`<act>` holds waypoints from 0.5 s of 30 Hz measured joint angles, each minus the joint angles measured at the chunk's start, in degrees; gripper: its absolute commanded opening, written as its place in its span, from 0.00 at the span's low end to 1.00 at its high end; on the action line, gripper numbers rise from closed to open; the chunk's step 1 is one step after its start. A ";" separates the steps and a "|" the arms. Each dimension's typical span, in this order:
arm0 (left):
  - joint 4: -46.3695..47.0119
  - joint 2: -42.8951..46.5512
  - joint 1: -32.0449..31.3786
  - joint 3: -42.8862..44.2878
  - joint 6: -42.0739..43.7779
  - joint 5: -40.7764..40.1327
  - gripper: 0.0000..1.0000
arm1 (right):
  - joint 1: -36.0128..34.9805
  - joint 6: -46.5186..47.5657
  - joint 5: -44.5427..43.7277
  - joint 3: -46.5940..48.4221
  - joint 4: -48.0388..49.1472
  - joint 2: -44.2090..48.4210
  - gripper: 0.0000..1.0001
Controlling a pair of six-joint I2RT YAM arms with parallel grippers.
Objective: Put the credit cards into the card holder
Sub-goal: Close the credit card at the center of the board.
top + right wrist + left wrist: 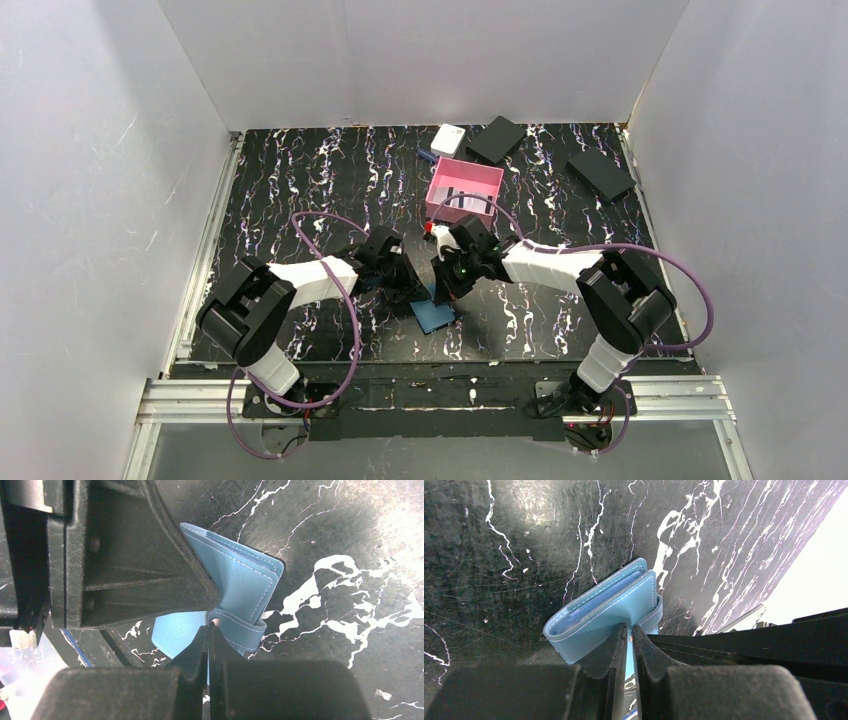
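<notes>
Over black tabletop [300, 180], pincers [630, 630] [209, 629] clamp card holder [604, 611]

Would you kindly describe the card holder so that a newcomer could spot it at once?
On the black marbled table, look on the near side of the pink tray. There the left gripper and right gripper pinch the card holder, a small stitched wallet, light blue where its neighbours are pink or black.
</notes>
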State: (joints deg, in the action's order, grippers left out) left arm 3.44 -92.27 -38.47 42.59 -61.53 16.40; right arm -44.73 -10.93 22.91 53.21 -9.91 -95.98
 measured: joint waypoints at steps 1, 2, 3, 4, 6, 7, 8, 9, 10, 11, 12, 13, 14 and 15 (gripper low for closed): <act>0.00 -0.02 0.02 0.00 0.00 0.10 0.08 | -0.28 0.18 -0.52 0.22 -0.37 0.00 0.01; 0.02 -0.04 0.02 0.00 0.00 0.15 0.08 | -0.62 0.45 -1.13 0.54 -0.79 0.00 0.01; 0.02 -0.07 0.03 0.00 0.00 0.20 0.08 | -0.87 0.68 -1.61 0.76 -1.14 0.00 0.01; 0.02 -0.09 0.06 0.00 0.01 0.26 0.08 | -1.21 0.91 -2.08 1.05 -1.61 0.00 0.01; 0.02 -0.11 0.08 0.00 0.02 0.37 0.08 | -1.90 1.53 -3.01 1.55 -2.34 -0.02 0.01; 0.00 -0.11 0.10 0.00 0.02 0.40 0.08 | -2.18 1.80 -3.33 1.72 -2.57 -0.02 0.01; -0.02 -0.11 0.12 0.00 0.04 0.45 0.08 | -2.37 2.03 -3.50 1.77 -2.68 -0.02 0.01; -0.02 -0.11 0.12 0.00 0.02 0.52 0.08 | -2.53 2.19 -3.57 1.77 -2.76 -0.02 0.01; -0.02 -0.11 0.12 -0.02 0.04 0.57 0.08 | -2.59 2.33 -3.56 1.79 -2.81 -0.02 0.01; -0.02 -0.11 0.12 -0.02 0.06 0.58 0.08 | -2.62 2.42 -3.52 1.79 -2.88 -0.02 0.01; -0.02 -0.13 0.12 -0.02 0.06 0.59 0.08 | -2.64 2.62 -3.51 1.93 -3.19 -0.05 0.01; -0.01 -0.16 0.12 -0.02 0.05 0.64 0.07 | -2.64 2.68 -3.51 1.97 -3.28 -0.07 0.01; 0.00 -0.19 0.12 -0.02 0.05 0.70 0.07 | -2.68 2.87 -3.50 2.13 -3.56 -0.14 0.01; 0.01 -0.21 0.12 -0.02 0.06 0.75 0.07 | -2.74 3.20 -3.46 2.45 -4.02 -0.31 0.01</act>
State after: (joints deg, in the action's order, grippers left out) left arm 3.45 -92.48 -38.35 42.57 -61.47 17.15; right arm -47.47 -7.73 19.44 55.66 -13.93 -96.29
